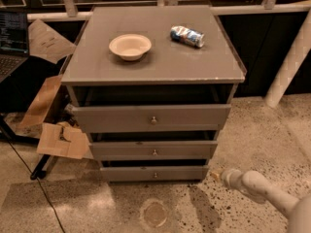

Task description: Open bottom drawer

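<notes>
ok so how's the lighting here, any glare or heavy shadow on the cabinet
Camera view: the cabinet top is evenly lit, no hard glare; the gaps above each drawer front are in deep shadow; the bottom drawer is dim, though its knob glints; the end effector sits low beside its right corner, pale against the floor.

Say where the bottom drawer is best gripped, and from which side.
Grip the small round knob at the centre of the bottom drawer, coming straight in from the front; the front's exposed top edge can also be held. The gripper sits low off the drawer's right end, so it likely must swing round first.
</notes>
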{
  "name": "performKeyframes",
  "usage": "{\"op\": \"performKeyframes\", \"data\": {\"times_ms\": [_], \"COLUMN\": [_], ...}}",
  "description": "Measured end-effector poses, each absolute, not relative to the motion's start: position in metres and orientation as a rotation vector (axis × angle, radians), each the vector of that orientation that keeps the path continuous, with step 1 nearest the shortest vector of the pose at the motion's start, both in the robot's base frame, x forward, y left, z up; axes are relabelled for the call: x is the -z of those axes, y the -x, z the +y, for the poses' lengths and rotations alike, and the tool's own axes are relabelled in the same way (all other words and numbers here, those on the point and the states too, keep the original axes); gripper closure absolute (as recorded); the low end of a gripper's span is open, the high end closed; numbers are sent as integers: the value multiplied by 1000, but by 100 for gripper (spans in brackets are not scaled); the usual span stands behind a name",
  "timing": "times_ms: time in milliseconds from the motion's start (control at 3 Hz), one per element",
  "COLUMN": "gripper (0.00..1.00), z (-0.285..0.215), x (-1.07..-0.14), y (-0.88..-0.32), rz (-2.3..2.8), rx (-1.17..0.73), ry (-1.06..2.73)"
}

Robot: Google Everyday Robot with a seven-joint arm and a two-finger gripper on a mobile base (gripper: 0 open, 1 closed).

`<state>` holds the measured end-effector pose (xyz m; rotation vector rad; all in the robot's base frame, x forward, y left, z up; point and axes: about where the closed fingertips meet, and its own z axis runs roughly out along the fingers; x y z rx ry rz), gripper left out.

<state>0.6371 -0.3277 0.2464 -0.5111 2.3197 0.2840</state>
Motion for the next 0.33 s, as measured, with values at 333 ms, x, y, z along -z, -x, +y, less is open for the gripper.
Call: {"op": "performKeyframes", "data": {"times_ms": [333], "gripper": [82], "z": [-383], "x": [-266], "y": [-603], "rz": [2345], "rx": [-205], "ry": [408]}}
